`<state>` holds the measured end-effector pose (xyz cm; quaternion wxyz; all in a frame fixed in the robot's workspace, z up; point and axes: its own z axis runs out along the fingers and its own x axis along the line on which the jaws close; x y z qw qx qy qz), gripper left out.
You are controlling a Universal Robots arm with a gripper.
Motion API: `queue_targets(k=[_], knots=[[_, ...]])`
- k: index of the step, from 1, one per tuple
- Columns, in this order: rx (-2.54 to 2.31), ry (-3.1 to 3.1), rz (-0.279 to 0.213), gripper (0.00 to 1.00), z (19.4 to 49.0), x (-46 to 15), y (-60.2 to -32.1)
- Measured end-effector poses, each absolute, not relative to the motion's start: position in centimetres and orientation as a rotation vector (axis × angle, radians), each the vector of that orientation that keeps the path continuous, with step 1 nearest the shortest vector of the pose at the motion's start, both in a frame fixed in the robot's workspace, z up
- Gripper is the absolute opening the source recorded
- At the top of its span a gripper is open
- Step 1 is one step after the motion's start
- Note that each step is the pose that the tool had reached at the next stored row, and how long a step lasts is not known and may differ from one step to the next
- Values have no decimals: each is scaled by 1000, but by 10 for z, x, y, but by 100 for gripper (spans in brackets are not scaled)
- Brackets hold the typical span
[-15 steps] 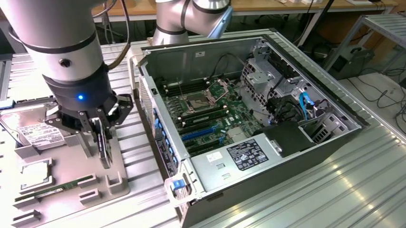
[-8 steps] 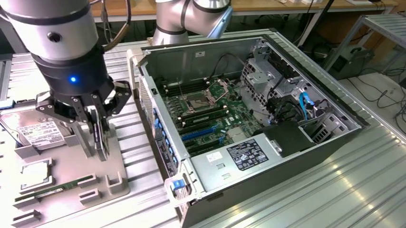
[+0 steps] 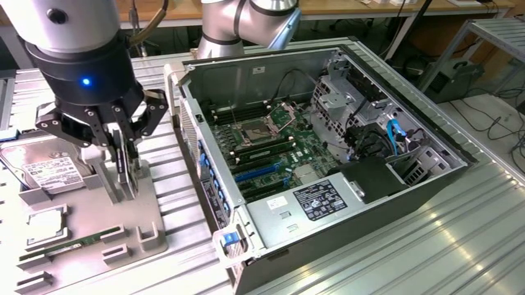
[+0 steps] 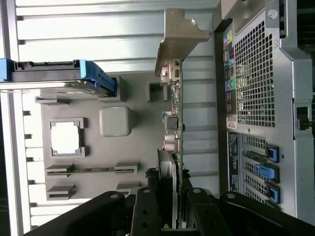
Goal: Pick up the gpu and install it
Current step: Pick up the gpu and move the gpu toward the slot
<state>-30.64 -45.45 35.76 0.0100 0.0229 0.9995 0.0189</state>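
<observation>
a silver-grey arm (image 3: 58, 18) ends in a black wrist housing (image 3: 88, 101) with a small blue light (image 3: 85, 81); black linked fingers (image 4: 146, 214) carry round silver screws (image 4: 145, 190) at their joints.

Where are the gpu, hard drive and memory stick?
gpu (image 4: 179, 39): wrist view, on its silvery metal bracket.
hard drive (image 3: 45, 168): exterior view, on its white label.
memory stick (image 3: 74, 242): exterior view, midway along the green board.
</observation>
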Motion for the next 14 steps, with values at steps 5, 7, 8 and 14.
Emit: queue_targets(k=[5, 7, 8, 14], knots=[[72, 3120, 59, 27, 369, -306, -455], [72, 3120, 59, 27, 372, -306, -454], [72, 3120, 59, 27, 374, -306, -454], [72, 3120, 59, 27, 386, -306, -454]])
